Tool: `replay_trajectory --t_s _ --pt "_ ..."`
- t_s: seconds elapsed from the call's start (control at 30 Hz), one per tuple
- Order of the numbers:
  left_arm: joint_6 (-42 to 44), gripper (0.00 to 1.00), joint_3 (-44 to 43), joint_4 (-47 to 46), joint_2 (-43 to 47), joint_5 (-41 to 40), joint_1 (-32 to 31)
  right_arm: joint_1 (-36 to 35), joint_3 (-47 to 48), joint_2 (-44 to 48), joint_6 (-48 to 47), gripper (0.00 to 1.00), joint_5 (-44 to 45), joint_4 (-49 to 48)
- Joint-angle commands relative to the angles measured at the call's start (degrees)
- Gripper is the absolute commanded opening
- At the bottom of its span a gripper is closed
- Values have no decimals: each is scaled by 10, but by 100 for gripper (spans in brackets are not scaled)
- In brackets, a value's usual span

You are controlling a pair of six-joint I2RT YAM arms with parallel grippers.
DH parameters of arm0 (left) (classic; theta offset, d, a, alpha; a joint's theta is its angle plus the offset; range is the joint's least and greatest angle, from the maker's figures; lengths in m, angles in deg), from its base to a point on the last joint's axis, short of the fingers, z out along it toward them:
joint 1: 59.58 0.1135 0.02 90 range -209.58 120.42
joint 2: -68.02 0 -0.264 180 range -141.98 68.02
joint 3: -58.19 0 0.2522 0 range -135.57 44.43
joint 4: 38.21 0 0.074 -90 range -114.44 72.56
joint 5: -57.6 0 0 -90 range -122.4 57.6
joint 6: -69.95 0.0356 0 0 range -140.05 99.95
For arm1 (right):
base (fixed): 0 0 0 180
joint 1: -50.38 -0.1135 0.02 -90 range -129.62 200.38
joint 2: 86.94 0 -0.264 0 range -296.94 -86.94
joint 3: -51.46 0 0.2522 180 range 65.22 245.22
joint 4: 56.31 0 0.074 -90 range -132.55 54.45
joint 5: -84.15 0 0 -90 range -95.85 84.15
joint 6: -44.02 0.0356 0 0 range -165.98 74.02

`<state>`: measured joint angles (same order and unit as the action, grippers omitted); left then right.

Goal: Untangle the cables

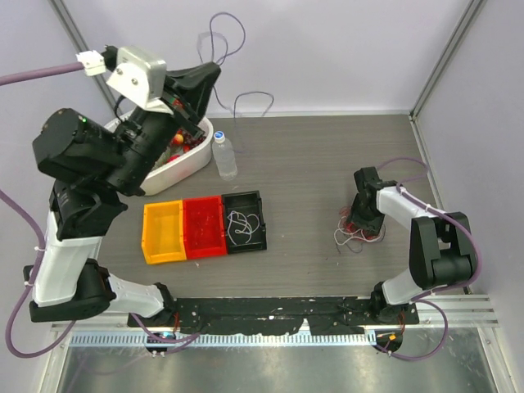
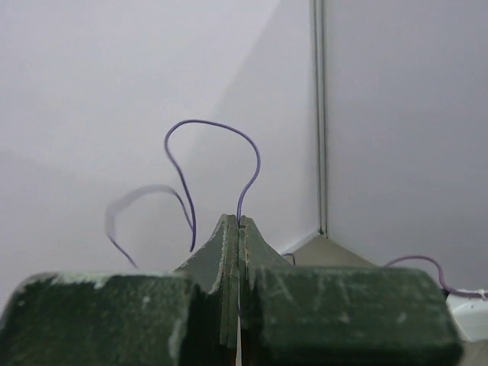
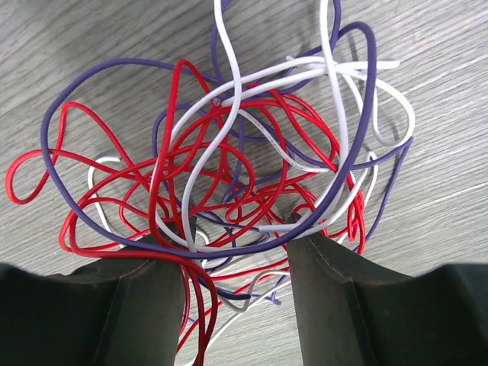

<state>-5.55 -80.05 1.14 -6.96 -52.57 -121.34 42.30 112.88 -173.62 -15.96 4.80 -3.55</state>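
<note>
A tangle of thin red, white and purple cables [image 1: 357, 235] lies on the table at the right. It fills the right wrist view [image 3: 252, 126]. My right gripper [image 1: 361, 218] is down over the tangle. It is open, with its fingers either side of several strands [image 3: 238, 229]. My left gripper [image 1: 209, 78] is raised high at the back left. It is shut on one thin purple cable [image 1: 242, 31], which curls up from the closed tips [image 2: 238, 221] in a loop [image 2: 213, 123] against the back wall.
A white tub [image 1: 199, 157] with red items stands at the back left, with a water bottle [image 1: 225, 155] beside it. Orange [image 1: 164, 232], red [image 1: 204, 227] and black [image 1: 246, 221] bins sit in a row. The black bin holds a white cable [image 1: 243, 225].
</note>
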Motion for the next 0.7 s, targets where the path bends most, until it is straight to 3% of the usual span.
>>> replay_trajectory --t_s 0.0,0.4,0.67 --pt "30 0 -45 7 -22 -37 0 12 -5 10 -13 56 23 -9" --pt "110 0 6 23 -43 -270 1 12 -12 30 -32 56 -9 -28" --pt "107 0 159 17 35 -364 15 12 -12 17 -36 56 -18 -28"
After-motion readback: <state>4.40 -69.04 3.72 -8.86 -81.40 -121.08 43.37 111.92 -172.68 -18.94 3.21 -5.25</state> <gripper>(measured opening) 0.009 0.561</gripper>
